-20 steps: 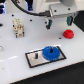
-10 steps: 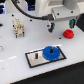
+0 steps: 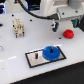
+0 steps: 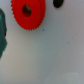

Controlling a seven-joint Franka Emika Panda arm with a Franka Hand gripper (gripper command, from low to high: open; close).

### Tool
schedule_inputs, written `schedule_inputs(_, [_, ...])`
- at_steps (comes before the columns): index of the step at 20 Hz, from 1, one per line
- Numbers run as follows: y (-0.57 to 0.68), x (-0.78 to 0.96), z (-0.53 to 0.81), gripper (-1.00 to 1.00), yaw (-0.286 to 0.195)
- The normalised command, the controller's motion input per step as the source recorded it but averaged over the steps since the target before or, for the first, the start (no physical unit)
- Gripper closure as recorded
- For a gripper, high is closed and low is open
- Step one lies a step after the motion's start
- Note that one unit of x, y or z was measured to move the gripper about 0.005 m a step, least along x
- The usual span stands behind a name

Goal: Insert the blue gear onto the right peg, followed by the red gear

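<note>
— What has moved?
— The arm; it has shifted to the right, its pincer [image 3: 64,25] hanging just above the small round bright-red plastic gear [image 3: 68,33].
— Clenched or released?
— I cannot tell; nothing is in it.
— The flat bright-blue toothed disc [image 3: 52,52]?
— Well below the pincer, on the black-bordered grey rectangular plate [image 3: 33,59].

Gripper [image 3: 63,26] — low, jaw state unclear

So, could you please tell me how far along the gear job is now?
The blue gear already sits on the plate, apparently over the right peg. In hand: the gripper hangs above the red gear, which lies on the table. Left: grasping it and stacking it on that peg.
</note>
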Motion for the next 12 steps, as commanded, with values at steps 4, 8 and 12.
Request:
schedule_inputs(4, [0.17,0.22,0.02,-1.00,0.000])
schedule_inputs(8, [0.22,0.36,0.01,-1.00,0.000])
schedule_inputs(12, [0.37,0.46,0.01,-1.00,0.000])
